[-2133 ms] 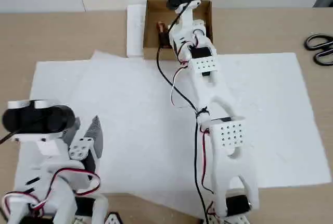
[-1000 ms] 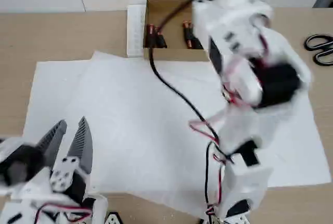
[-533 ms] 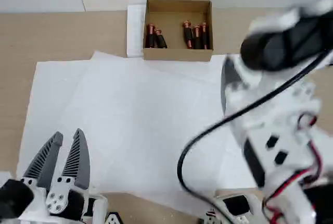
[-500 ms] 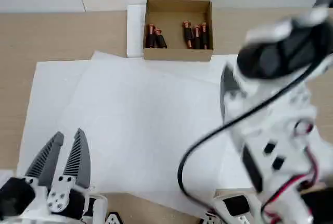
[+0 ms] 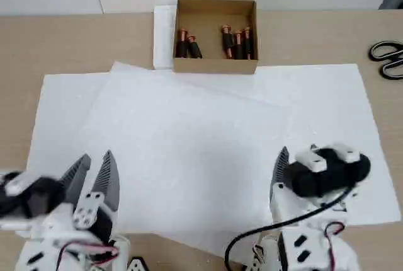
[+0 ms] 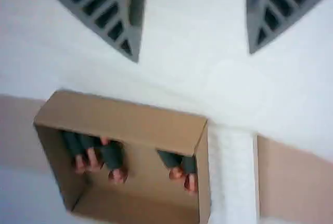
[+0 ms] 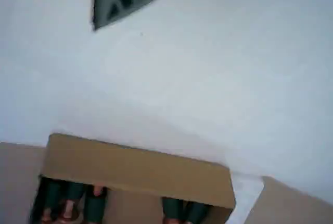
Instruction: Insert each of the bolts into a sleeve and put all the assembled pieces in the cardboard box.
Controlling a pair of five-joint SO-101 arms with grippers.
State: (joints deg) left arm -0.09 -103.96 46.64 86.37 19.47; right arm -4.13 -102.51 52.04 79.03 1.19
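- The cardboard box [image 5: 215,67] sat at 12 o'clock on the table, right at the far edge of the white foam sheet [image 5: 201,138].
- You had five assembled pieces [image 5: 237,42] lying on its floor, two toward the box's 9 o'clock side and three toward its 3 o'clock side.
- Your left gripper [image 5: 97,155] hung at 7 o'clock over the near part of the sheet, released wide and holding nothing.
- Your right gripper [image 5: 281,157] was at 5 o'clock, well apart from the box; you could not tell whether it was released or clenched.
- The scissors [image 5: 385,58] lay at 2 o'clock on bare table, off the sheet.
- Every piece you could see was already joined and boxed, so the task looked finished. At most, you had a check left that each one was fully seated, which these views could not settle.
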